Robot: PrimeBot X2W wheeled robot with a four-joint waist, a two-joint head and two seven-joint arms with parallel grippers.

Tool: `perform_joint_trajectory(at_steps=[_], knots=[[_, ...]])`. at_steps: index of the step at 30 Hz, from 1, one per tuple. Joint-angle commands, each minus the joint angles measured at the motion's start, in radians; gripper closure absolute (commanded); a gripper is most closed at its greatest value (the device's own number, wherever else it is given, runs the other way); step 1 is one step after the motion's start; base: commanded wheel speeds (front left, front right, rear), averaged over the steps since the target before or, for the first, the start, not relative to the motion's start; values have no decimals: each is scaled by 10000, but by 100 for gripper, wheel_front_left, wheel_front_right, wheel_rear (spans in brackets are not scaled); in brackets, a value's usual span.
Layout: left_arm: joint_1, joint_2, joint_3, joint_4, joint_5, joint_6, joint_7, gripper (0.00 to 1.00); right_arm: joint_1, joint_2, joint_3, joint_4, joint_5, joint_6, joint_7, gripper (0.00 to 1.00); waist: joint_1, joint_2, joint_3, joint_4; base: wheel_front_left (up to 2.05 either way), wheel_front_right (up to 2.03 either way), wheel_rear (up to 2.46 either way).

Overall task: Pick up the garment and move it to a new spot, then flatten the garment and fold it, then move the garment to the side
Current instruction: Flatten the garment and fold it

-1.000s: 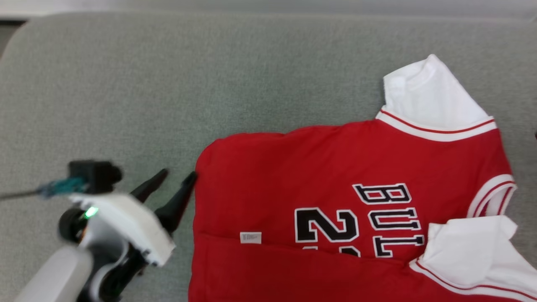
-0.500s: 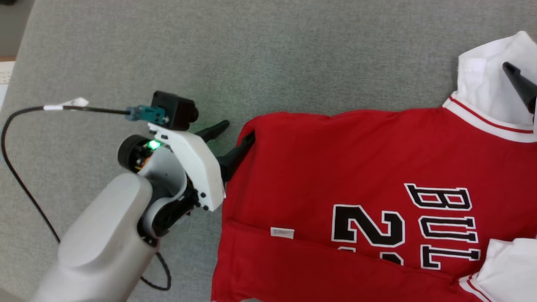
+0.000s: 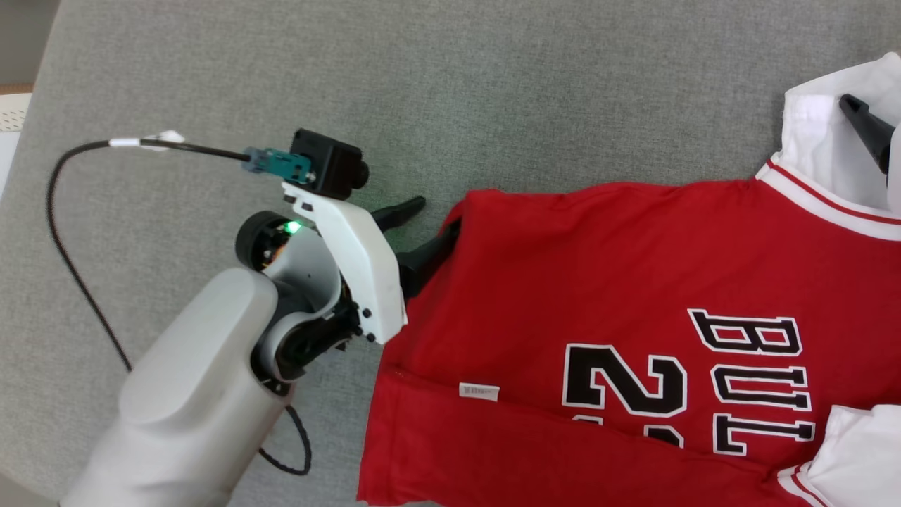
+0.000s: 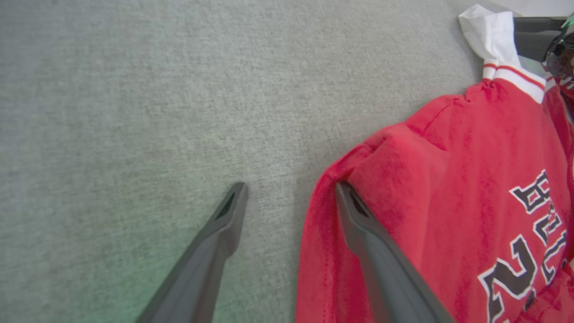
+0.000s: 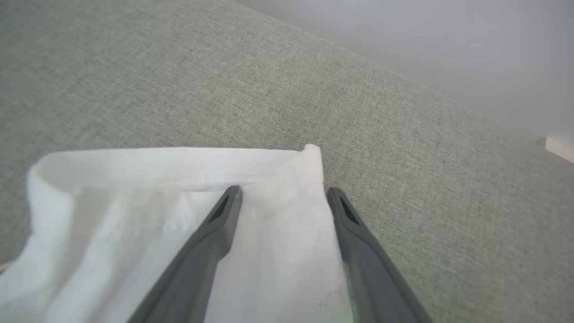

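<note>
The garment (image 3: 619,282) is a red jersey with black-and-white lettering and white sleeves, lying flat on the grey cushion (image 3: 493,91). My left gripper (image 3: 435,220) is open at the garment's far left corner. In the left wrist view the left gripper (image 4: 290,190) straddles the red hem edge (image 4: 314,233), with its right finger over the fabric and its left finger over bare cushion. One finger (image 3: 867,130) of my right gripper shows over the white sleeve (image 3: 816,120). My right gripper (image 5: 283,193) is open, its fingers straddling the white sleeve's edge near its corner.
A black cable (image 3: 70,232) loops from the left wrist camera across the cushion at the left. The cushion's left edge (image 3: 35,120) borders a pale object and floor. Beyond the cushion's far edge stands a pale wall (image 5: 448,45).
The camera has shifted, so the whole picture moved. My left gripper has closed in on the garment's corner, one finger now over the red edge. A right gripper finger has come into view over the white sleeve.
</note>
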Motion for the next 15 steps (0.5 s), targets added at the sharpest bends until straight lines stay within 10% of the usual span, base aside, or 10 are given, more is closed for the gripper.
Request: perform_joint_trajectory(at_steps=[1, 8, 9, 10, 11, 15], knots=[[116, -116, -116, -9, -128, -92, 133, 0, 182, 64, 234, 184, 42, -7, 22, 0, -1, 0, -41, -8, 0, 0, 0], [146, -139, -312, -215, -227, -150, 323, 4, 271, 106, 730, 258, 280, 5, 3, 0, -1, 0, -74, -93, 0, 0, 0], [150, -134, -378, -210, -164, -167, 324, 65, 286, 119, 823, 296, 327, 5, 71, 11, -1, 0, -66, -108, 0, 0, 0], [170, -144, -471, -184, -96, -197, 319, 100, 312, 144, 929, 288, 379, 7, 86, 62, -1, 0, -64, -119, 0, 0, 0], [195, -131, -617, -156, -55, -249, 366, 100, 331, 147, 1009, 282, 414, 11, 59, 100, -1, 0, -67, -130, 0, 0, 0], [270, -137, -879, -95, 2, -391, 167, 100, 300, 106, 1106, 247, 644, -1, -299, 100, -1, 0, -156, -152, 0, 0, 0]])
